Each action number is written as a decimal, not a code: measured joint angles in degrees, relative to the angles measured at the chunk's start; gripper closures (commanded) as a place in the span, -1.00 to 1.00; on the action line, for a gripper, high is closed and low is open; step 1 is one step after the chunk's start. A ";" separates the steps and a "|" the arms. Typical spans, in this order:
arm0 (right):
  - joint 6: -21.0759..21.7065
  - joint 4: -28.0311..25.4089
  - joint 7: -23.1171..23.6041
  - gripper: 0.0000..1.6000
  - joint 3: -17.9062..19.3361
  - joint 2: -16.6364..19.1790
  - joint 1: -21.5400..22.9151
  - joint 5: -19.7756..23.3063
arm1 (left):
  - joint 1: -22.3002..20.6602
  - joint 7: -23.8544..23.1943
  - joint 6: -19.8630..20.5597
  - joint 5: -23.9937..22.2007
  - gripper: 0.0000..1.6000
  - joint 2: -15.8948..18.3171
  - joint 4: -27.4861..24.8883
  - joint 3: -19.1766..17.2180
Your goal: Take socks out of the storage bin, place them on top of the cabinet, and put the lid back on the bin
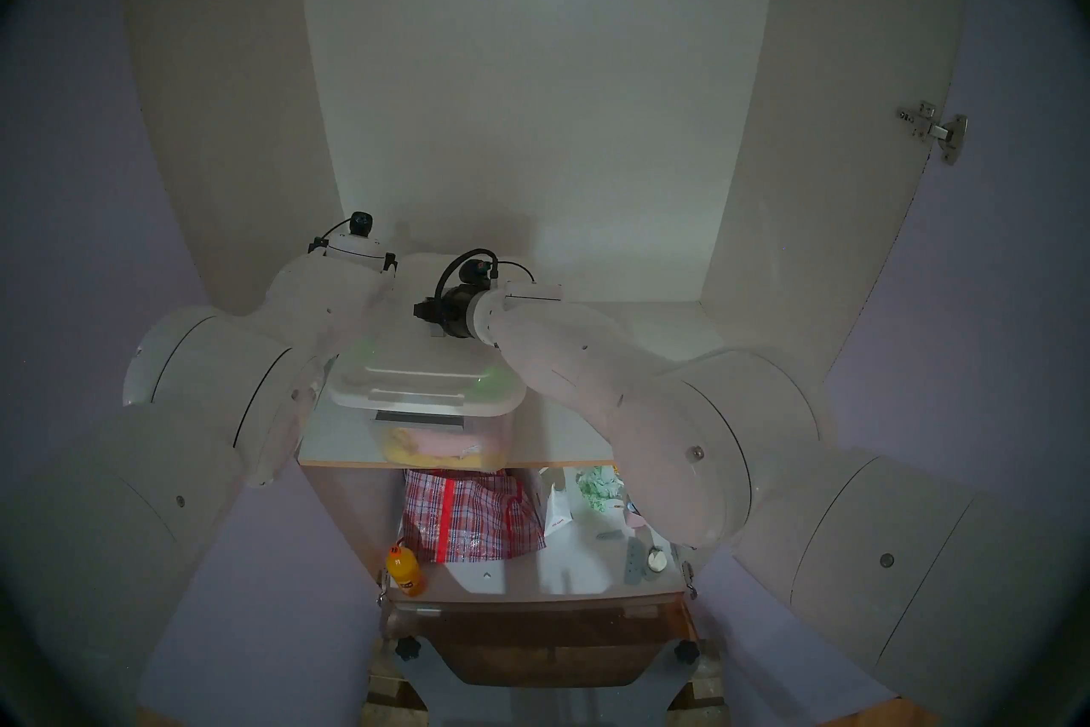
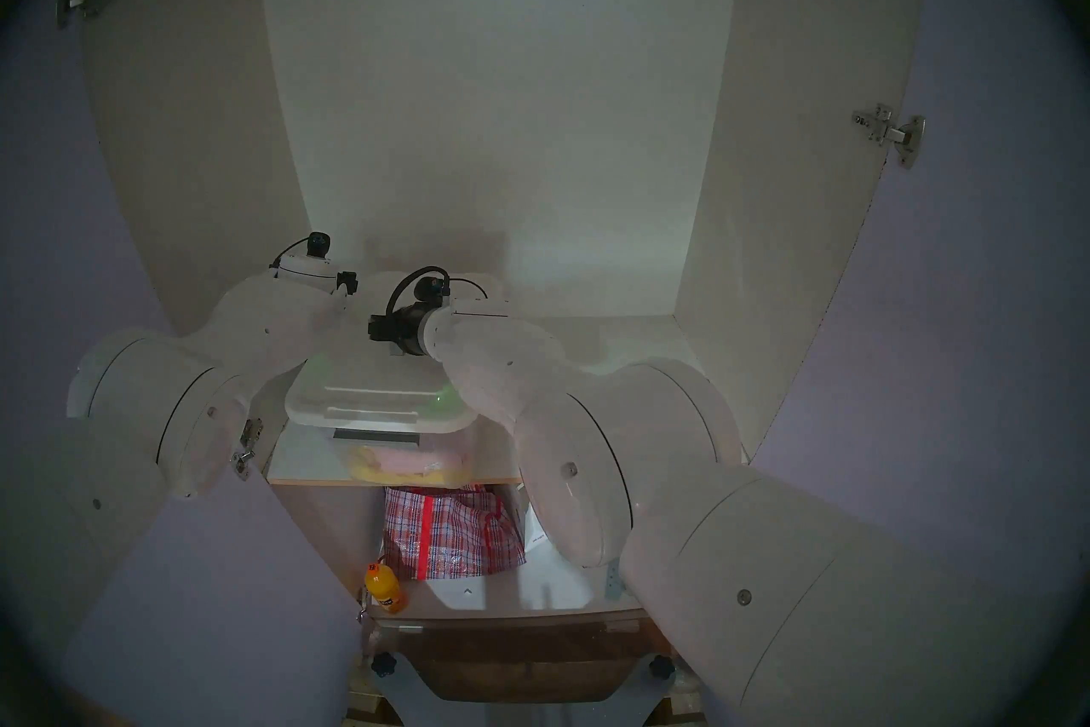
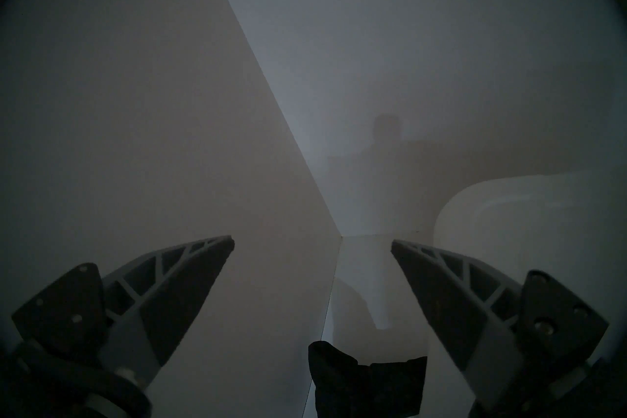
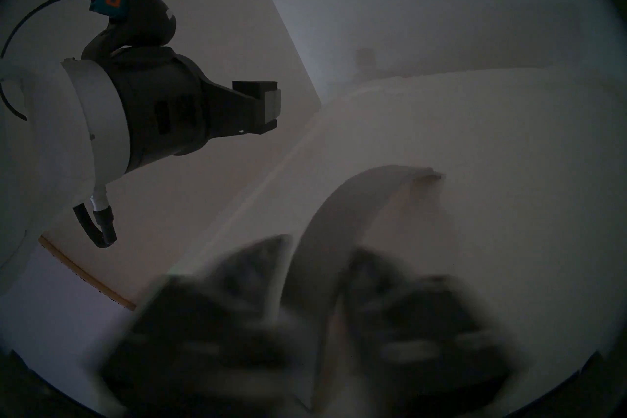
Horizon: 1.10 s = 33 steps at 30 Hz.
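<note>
The white lid lies on the clear storage bin, which stands on a shelf inside the cabinet. My right gripper is over the middle of the lid. In the right wrist view its blurred fingers are opening on either side of the lid's grey handle. My left gripper is open and empty to the left of the bin, by the cabinet's left wall. A black sock lies on the shelf just below it. The other socks are hidden.
Pink and yellow cloths show through the bin's front, under its grey latch bar. On the lower shelf are a red plaid bag, an orange bottle and small items at the right. The lilac doors stand open.
</note>
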 measured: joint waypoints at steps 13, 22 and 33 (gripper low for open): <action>-0.83 -0.80 -4.12 -1.00 0.19 3.14 1.25 -0.90 | -0.05 -0.02 -0.02 0.02 -1.00 0.02 -0.06 0.00; -10.67 -3.92 1.38 -1.00 0.86 9.17 -0.05 -0.75 | -0.07 -0.03 -0.01 0.01 -1.00 0.01 -0.07 0.00; -26.16 -7.06 8.39 -1.00 1.38 14.40 -5.17 -0.78 | -0.03 0.00 0.00 0.01 -1.00 -0.02 -0.01 -0.01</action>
